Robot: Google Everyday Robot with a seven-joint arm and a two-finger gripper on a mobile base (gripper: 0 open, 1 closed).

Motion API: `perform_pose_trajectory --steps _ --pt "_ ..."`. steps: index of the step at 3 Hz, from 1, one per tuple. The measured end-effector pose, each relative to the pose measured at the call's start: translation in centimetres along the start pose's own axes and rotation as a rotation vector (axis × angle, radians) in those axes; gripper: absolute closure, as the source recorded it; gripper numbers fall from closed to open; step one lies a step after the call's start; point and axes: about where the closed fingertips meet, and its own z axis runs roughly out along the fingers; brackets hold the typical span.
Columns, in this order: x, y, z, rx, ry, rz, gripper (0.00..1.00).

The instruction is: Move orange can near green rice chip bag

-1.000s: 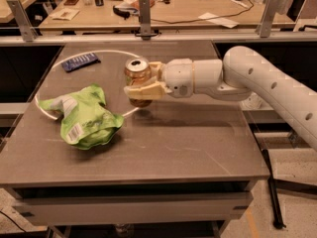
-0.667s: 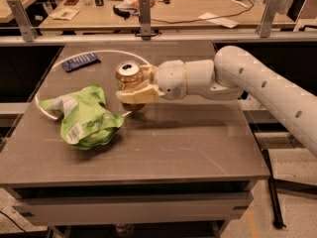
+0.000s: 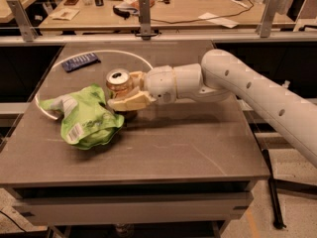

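So the step in hand looks like the tail end of the carry. The robot's cream two-finger end effector (image 3: 125, 90) is clamped around the small copper-orange metal drink can (image 3: 119, 81), one finger across the front of it and the other behind. It sits over the left-middle of the grey surface (image 3: 198, 148), right at the upper right edge of the lime-green crinkly foil rice chip bag (image 3: 85, 117).

The can is just beside the bag, maybe even brushing it. I can't tell if it's resting on the surface or hanging a touch above it, since there's a dark shadow underneath.

My guess is the next move is just setting it down upright and letting go, then backing the fingers out without nudging it over or dragging the bag along. No more sideways travel needed, I'd say.

The can itself is upright, with the silver top and its dark opening facing up. Most of its side is hidden by the finger, so I can't read any lettering. It looks rigid and undented.

Also on the surface are a small flat dark blue wrapper (image 3: 80, 61), well apart at the back left, and a thin white cord (image 3: 106, 52) looping behind everything.
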Motion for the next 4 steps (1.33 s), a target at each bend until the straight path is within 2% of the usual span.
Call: perform_pose_trajectory --steps 1,4 --pt "1.11 0.21 0.44 -0.018 0.012 -0.004 0.84" --pt "1.13 -0.01 0.18 -0.015 0.028 0.001 0.13"
